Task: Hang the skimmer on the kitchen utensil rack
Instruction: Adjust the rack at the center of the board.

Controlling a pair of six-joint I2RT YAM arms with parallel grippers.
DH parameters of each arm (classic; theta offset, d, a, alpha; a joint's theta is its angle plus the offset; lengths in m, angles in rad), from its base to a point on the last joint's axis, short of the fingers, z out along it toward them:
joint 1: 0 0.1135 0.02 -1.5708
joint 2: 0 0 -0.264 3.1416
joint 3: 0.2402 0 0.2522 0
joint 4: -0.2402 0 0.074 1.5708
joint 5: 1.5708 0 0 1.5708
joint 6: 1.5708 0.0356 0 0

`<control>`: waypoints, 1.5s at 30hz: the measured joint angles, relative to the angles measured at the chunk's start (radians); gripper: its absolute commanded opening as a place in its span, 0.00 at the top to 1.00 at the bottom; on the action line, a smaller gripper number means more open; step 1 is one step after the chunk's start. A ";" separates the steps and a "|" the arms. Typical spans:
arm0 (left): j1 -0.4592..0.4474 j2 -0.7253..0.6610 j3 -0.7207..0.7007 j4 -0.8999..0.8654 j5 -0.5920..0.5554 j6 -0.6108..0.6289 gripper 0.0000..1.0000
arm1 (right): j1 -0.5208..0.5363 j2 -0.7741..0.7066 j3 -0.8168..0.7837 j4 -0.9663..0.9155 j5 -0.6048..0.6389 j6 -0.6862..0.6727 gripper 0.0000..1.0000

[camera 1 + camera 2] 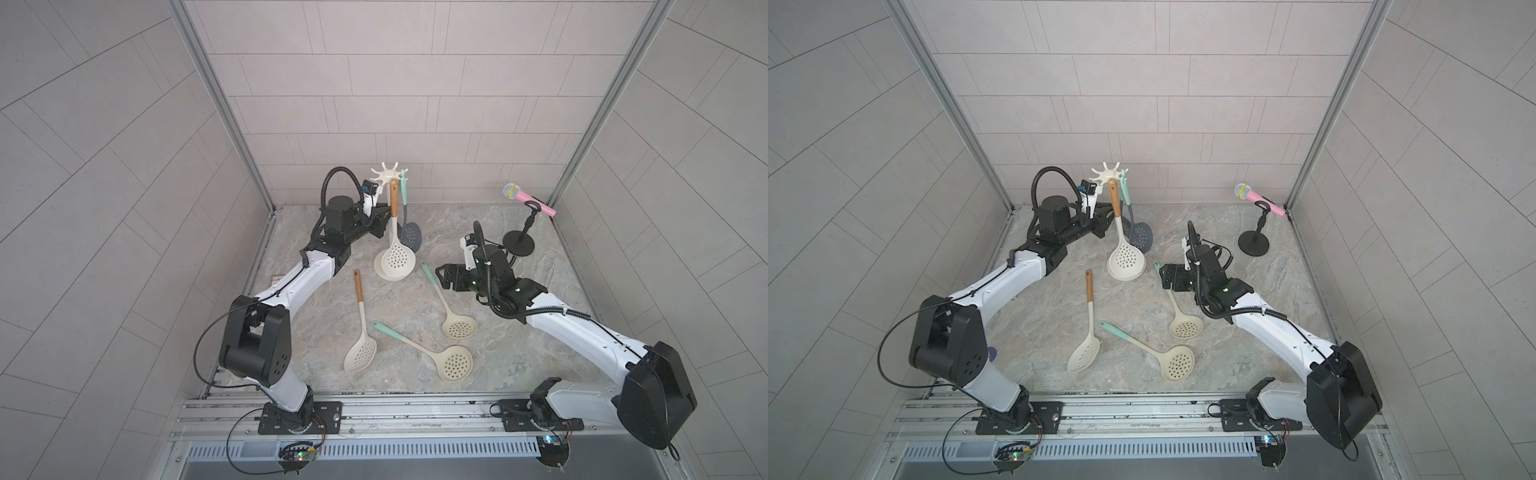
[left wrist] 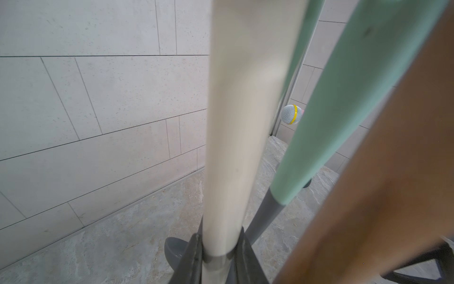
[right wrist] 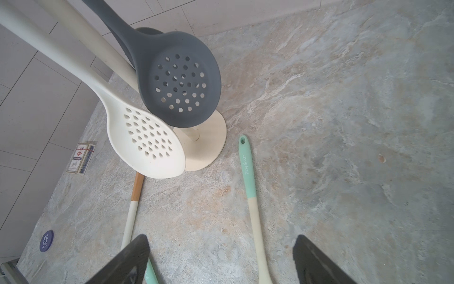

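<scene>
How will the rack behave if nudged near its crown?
Likely tippy: the kitchen utensil rack is tall, on a slim pole and small round base, carrying a cream skimmer and a gray skimmer. The left gripper on its pole should steady it.

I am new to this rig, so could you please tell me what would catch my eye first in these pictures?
The cream kitchen utensil rack at the back stands out, with a cream skimmer and a grey skimmer hanging from its hooks while the left claw clamps its pole. Three loose skimmers lie on the table in front, and a pink microphone sits on a black stand at the back right.
</scene>
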 measured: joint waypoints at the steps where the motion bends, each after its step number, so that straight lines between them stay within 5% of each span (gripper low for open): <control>1: -0.006 0.000 -0.001 0.002 -0.021 -0.003 0.87 | -0.002 -0.001 0.000 -0.002 -0.001 0.000 0.07; 22: -0.150 -0.008 -0.013 0.013 -0.486 -0.056 0.90 | -0.007 0.045 0.039 -0.013 -0.011 -0.002 0.02; 34: -0.153 0.026 0.003 -0.225 -0.485 -0.014 0.35 | -0.007 0.092 0.048 -0.050 -0.001 -0.008 0.00; 45: -0.152 0.009 0.002 -0.385 -0.481 0.040 0.12 | -0.008 0.155 0.056 -0.082 0.009 -0.053 0.00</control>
